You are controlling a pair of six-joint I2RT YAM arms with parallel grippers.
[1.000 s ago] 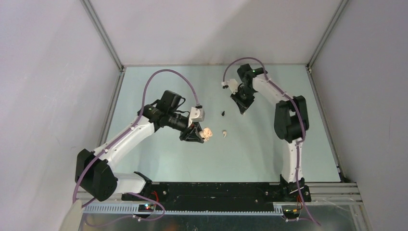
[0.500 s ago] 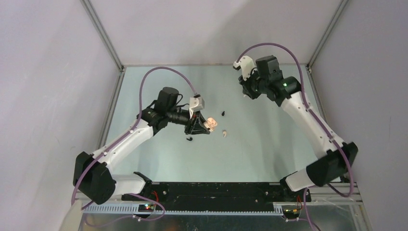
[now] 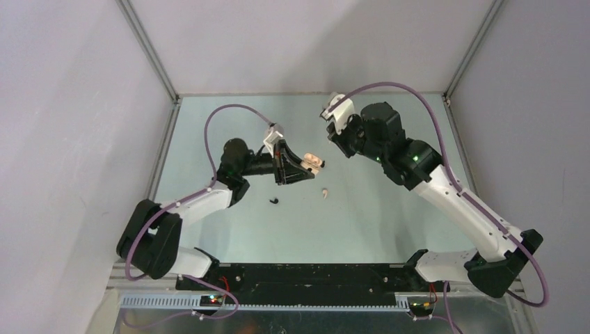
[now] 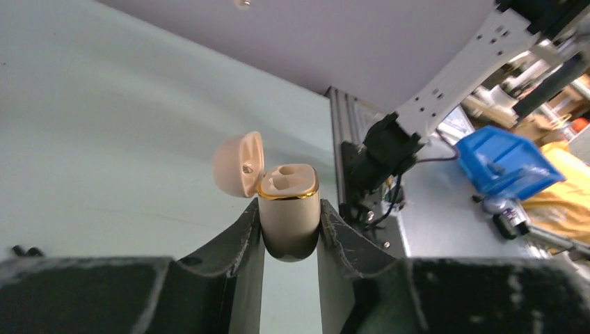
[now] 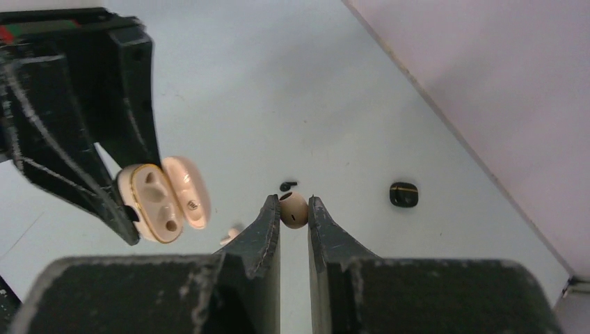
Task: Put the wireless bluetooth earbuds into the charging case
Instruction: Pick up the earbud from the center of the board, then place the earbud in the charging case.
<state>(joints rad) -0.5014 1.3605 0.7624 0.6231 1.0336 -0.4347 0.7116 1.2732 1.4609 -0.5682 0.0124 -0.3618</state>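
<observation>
We look down on a pale green tabletop (image 3: 376, 223) between grey walls. The left gripper (image 3: 299, 167) clamps a gold-rimmed cream plastic charging case (image 4: 289, 223), lid open. Nearer, a tiny black stemmed earbud (image 3: 274, 201) and a cream stemmed earbud (image 3: 324, 192) lie on the table. The right gripper (image 5: 293, 204) pinches a second cream earbud (image 5: 293, 211), near the case but apart from it.

table (image 3: 362, 223) | cream earbud (image 3: 324, 193) | black earbud (image 3: 274, 201) (apart from it) | perhaps a small dark case (image 5: 403, 194)

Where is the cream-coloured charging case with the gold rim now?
Near the middle of the top view, the cream-coloured charging case is clamped, lid open, in the left gripper, just left of the right gripper that pinches a cream earbud.
</observation>
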